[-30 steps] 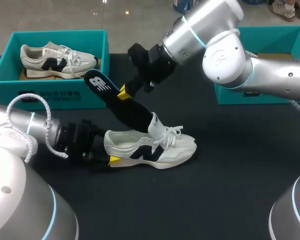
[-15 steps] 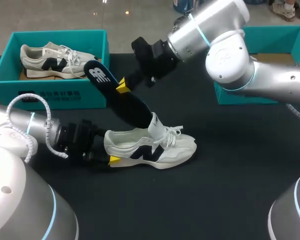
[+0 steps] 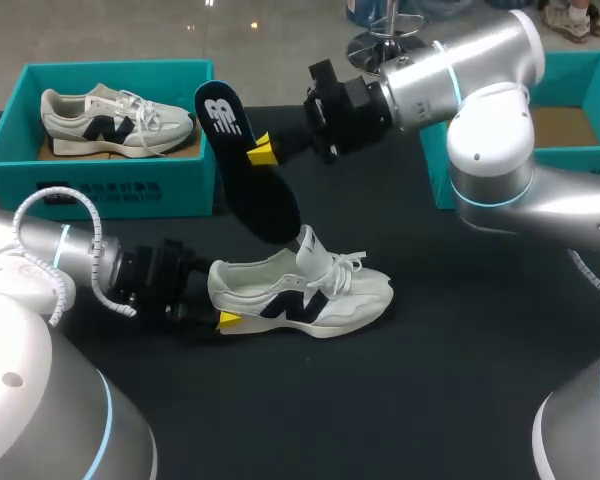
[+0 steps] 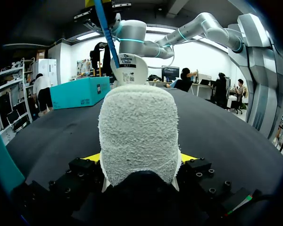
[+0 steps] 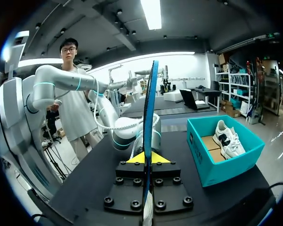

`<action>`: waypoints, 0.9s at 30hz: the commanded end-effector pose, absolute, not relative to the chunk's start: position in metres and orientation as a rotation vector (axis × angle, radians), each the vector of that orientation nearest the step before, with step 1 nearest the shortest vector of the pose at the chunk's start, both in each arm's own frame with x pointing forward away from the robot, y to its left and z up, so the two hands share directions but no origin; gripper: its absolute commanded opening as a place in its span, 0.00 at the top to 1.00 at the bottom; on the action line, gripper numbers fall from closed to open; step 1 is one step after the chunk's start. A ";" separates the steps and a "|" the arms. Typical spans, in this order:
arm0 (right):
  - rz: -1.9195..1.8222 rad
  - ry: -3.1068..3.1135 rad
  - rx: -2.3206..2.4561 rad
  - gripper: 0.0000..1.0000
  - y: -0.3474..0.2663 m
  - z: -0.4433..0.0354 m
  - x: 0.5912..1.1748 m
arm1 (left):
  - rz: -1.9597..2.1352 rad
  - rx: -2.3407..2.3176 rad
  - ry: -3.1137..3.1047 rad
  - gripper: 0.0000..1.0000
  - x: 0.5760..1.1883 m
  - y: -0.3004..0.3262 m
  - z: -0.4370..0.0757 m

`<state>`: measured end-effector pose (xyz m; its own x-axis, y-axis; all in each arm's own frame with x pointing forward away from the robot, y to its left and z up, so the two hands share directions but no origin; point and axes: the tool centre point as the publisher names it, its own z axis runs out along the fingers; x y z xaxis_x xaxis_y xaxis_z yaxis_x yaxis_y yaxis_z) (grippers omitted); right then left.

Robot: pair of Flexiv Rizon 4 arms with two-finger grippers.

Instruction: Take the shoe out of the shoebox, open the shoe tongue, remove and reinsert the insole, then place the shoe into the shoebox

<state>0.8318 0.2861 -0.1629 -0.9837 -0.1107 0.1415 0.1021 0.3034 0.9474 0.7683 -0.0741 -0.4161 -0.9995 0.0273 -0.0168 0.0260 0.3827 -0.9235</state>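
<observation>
Left tool [image 3: 220, 305] tight around shoe [image 3: 320, 295] heel; right tool [image 3: 263, 152] — tight around raised insole [image 3: 252, 195]

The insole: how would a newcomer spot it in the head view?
Look just right of the left teal shoebox, above the white shoe on the black table. The right gripper holds the insole there in the air: a flat black slab with a white logo, unlike the bulky white shoe below.
</observation>
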 end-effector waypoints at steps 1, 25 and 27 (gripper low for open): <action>-1.881 -2.303 -0.048 1.00 0.276 -0.148 0.812 | 1.738 -0.050 -2.614 1.00 0.768 -0.074 -0.416; -1.895 -2.175 -0.209 1.00 0.275 -0.117 0.795 | 1.738 -0.050 -2.614 1.00 0.768 -0.074 -0.416; -1.896 -2.154 -0.216 1.00 0.272 -0.118 0.797 | 1.738 -0.050 -2.614 1.00 0.768 -0.074 -0.416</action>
